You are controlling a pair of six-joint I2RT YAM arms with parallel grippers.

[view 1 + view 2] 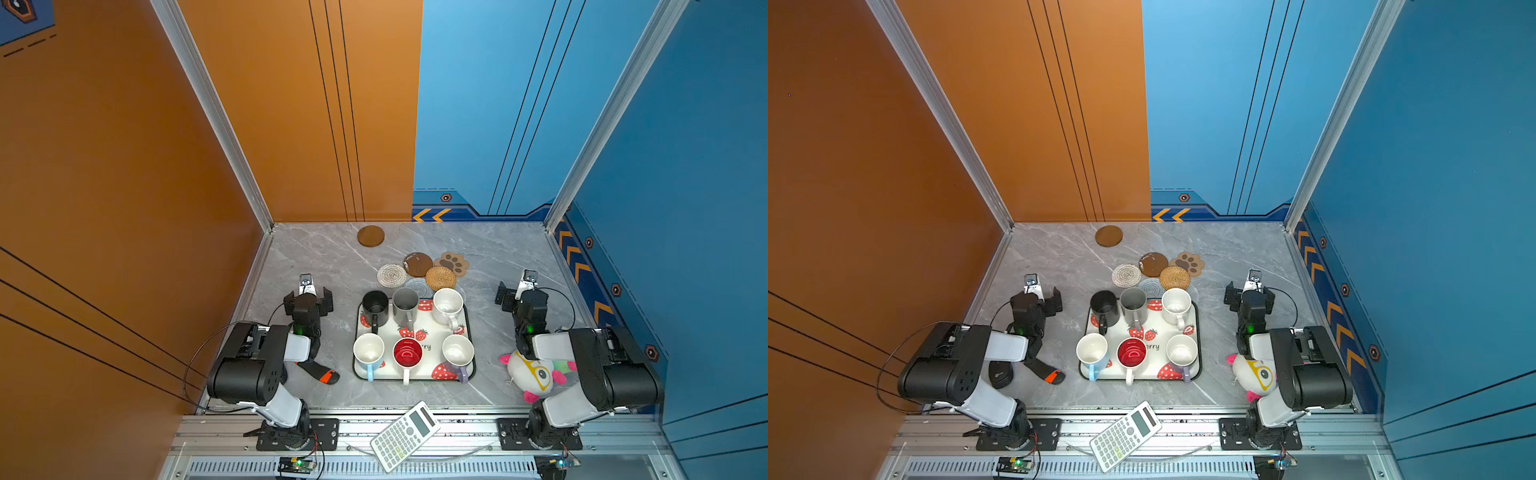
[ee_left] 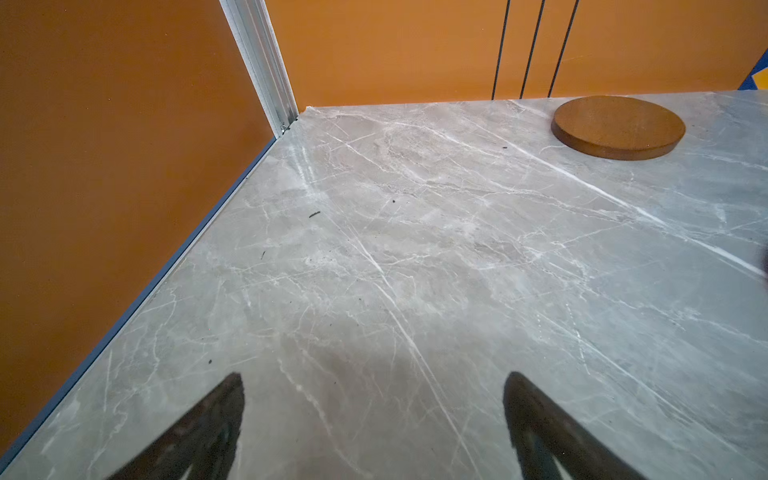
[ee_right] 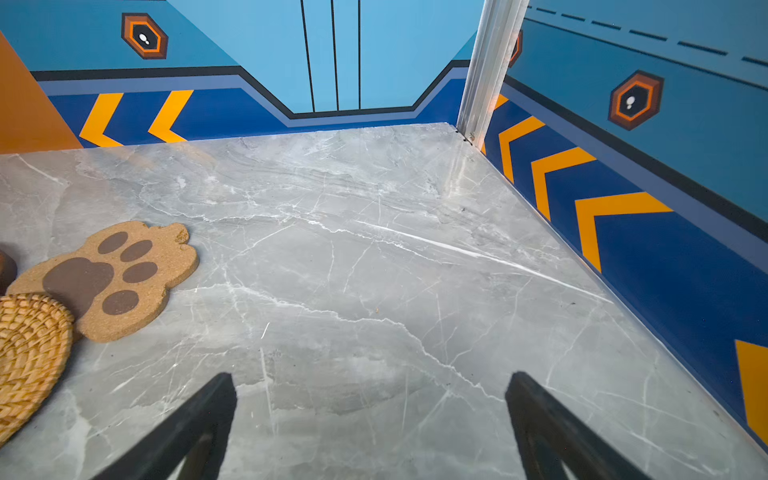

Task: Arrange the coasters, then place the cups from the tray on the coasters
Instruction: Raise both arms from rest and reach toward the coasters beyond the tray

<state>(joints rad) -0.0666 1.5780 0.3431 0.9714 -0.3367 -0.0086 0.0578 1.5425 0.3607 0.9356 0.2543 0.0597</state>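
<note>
The strawberry tray (image 1: 430, 332) holds the black (image 1: 375, 306), grey (image 1: 405, 304), speckled (image 1: 448, 305), light blue (image 1: 368, 351), red-inside (image 1: 407, 352) and lavender (image 1: 457, 351) cups. Behind it cluster the white woven (image 1: 391, 275), brown disc (image 1: 417, 264), paw (image 1: 452, 262), tan woven (image 1: 440, 278) and half-hidden grey woven (image 1: 417, 286) coasters. A second brown disc (image 1: 370, 236) lies by the back wall. My left gripper (image 1: 308, 297) stands open left of the tray, over bare marble (image 2: 375, 376). My right gripper (image 1: 521, 297) stands open right of the tray, empty (image 3: 370, 375), with the paw coaster (image 3: 112, 278) off to its side.
A calculator (image 1: 405, 435) lies on the front rail. A plush toy (image 1: 534, 374) sits under the right arm. A black and orange tool (image 1: 324, 374) lies near the left arm's base. Orange and blue walls close in three sides.
</note>
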